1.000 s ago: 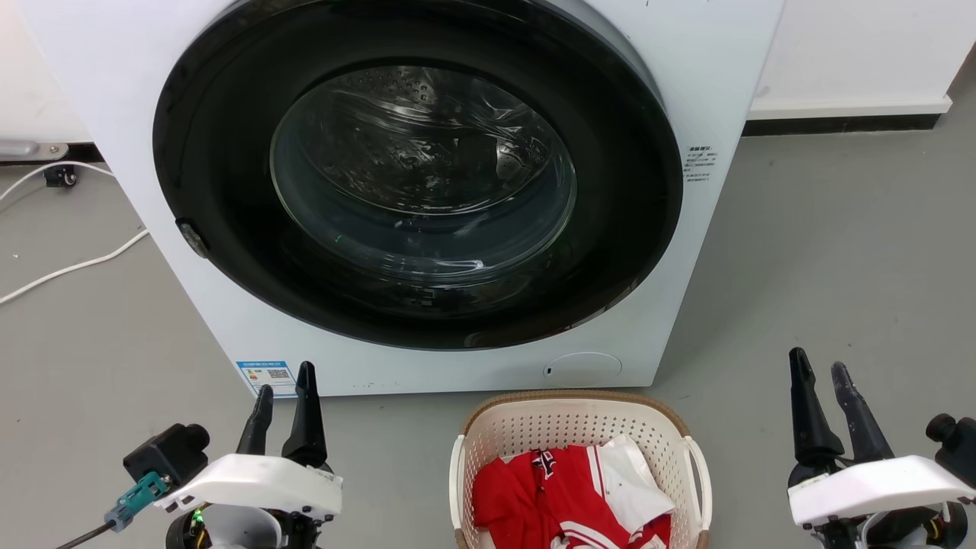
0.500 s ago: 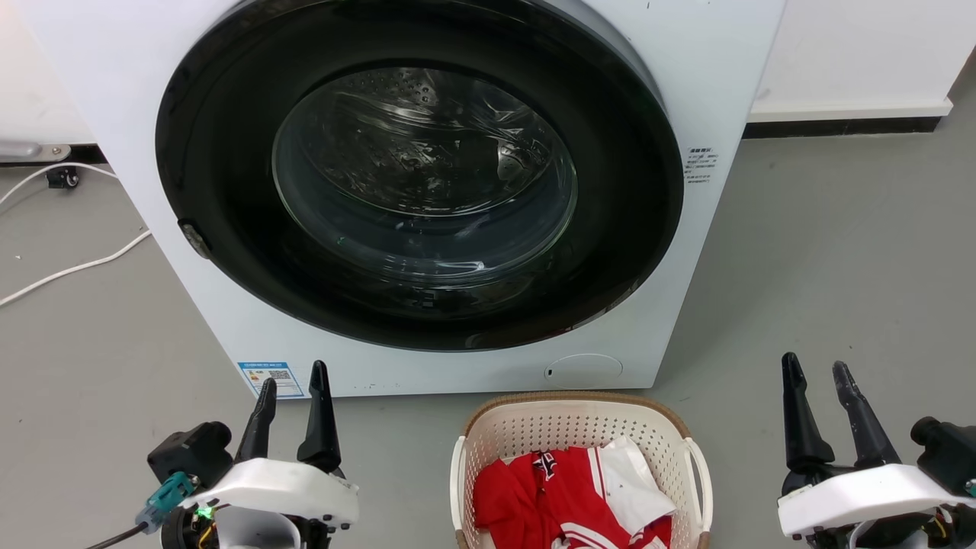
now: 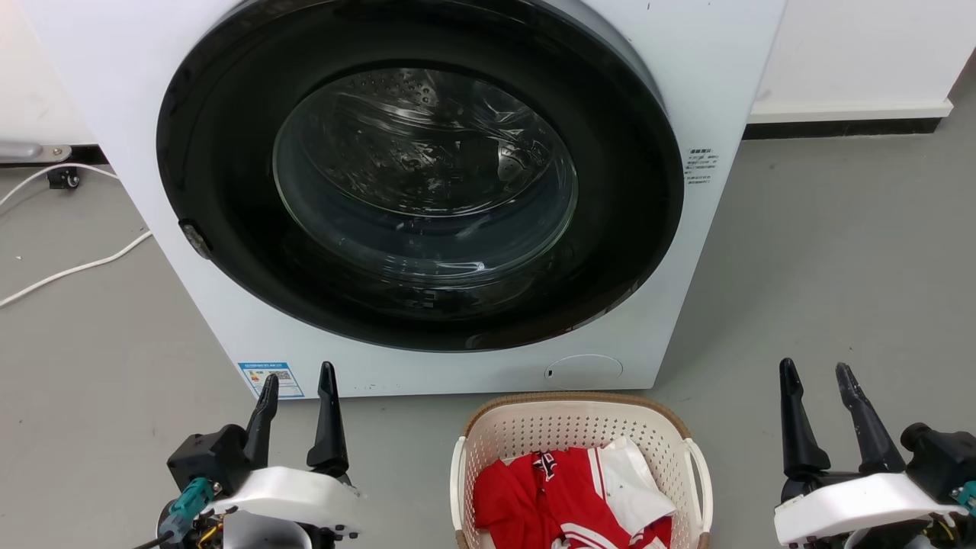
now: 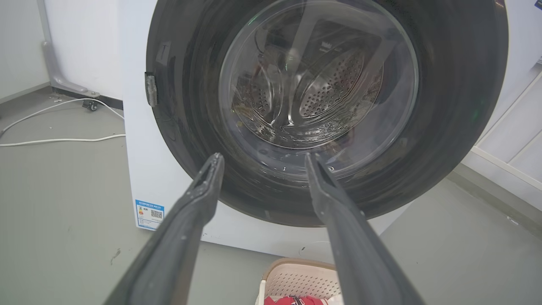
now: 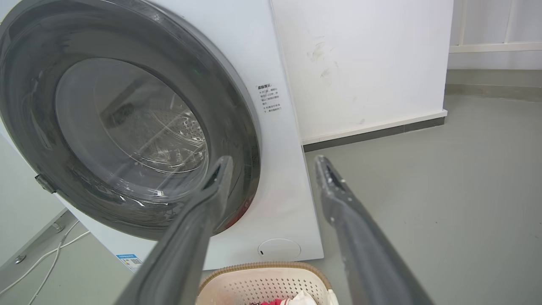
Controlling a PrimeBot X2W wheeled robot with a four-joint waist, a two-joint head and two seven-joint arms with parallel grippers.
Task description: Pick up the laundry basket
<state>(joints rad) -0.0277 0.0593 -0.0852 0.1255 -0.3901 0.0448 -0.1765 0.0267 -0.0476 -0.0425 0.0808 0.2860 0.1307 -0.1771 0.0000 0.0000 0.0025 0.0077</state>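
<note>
Both claws have edged inward since the earlier frame. Your left claw (image 3: 298,375) now sits a little further right along the bottom edge of the head view, and your right claw (image 3: 814,366) has slid slightly left and lower. The laundry basket (image 3: 534,427) has stayed put on the grey floor (image 3: 839,252), at lower centre of the frame. It stands just in front of the washing machine (image 3: 717,76), between the two claws and well apart from each. A red and white garment (image 3: 549,488) lies inside it.

Each claw has its fingers parted to a moderate gap and holds nothing. Both point up the frame towards the machine, not at the basket.

You look to be at the approach step, with no grasp begun. The next move probably calls for bringing each claw down and inward to the white loop handle on its own side, the left handle (image 3: 456,465) and the right handle (image 3: 703,473). Both should close before you lift. Raise the two sides evenly, or the basket may tip and shed the clothing. Its near end is cut off by the bottom edge, so check clearance there.
</note>
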